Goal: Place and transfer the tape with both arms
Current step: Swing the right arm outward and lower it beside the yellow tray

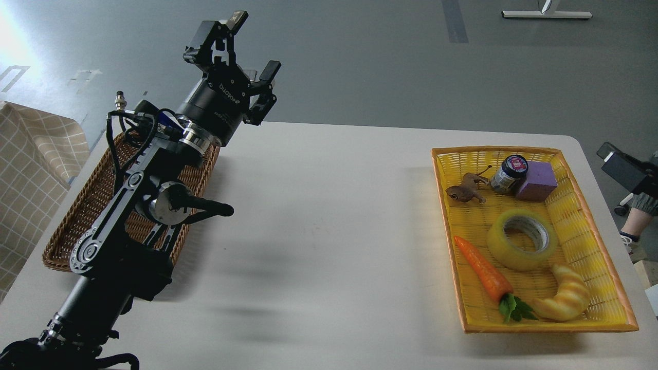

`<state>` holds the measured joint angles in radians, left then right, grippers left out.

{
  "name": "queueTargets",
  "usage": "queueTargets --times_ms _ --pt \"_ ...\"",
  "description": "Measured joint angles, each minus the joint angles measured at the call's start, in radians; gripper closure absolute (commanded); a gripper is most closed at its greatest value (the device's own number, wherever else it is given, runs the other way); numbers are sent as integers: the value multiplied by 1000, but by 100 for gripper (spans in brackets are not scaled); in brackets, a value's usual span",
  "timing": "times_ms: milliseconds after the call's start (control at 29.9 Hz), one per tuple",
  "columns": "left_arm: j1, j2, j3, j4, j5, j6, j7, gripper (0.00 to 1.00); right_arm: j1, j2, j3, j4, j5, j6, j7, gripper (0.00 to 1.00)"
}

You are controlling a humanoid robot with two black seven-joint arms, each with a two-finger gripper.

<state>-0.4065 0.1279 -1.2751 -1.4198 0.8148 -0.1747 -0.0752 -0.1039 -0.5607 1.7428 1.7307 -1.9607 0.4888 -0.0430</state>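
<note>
the desk carries a brown wicker basket at its left edge and a yellow basket at its right edge. the left arm is raised over the brown basket, its left gripper spread wide, holding nothing. the right gripper shows at the far right edge. the tape lies flat mid yellow basket, just beside the toy carrot and croissant. the task looks unstarted; next, probably a right-arm reach for the tape.
</note>
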Motion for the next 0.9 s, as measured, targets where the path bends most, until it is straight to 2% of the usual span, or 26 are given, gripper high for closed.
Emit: queueTargets --times_ms 234,534,902 --pt "3 -1 2 0 1 0 0 2 -40 10 3 1 6 0 -6 0" --pt "9 -4 0 -1 1 0 0 2 -45 10 -8 -7 46 0 -45 1" --pt "12 -4 0 -2 3 0 0 2 -46 -39 -13 -19 37 0 -44 1"
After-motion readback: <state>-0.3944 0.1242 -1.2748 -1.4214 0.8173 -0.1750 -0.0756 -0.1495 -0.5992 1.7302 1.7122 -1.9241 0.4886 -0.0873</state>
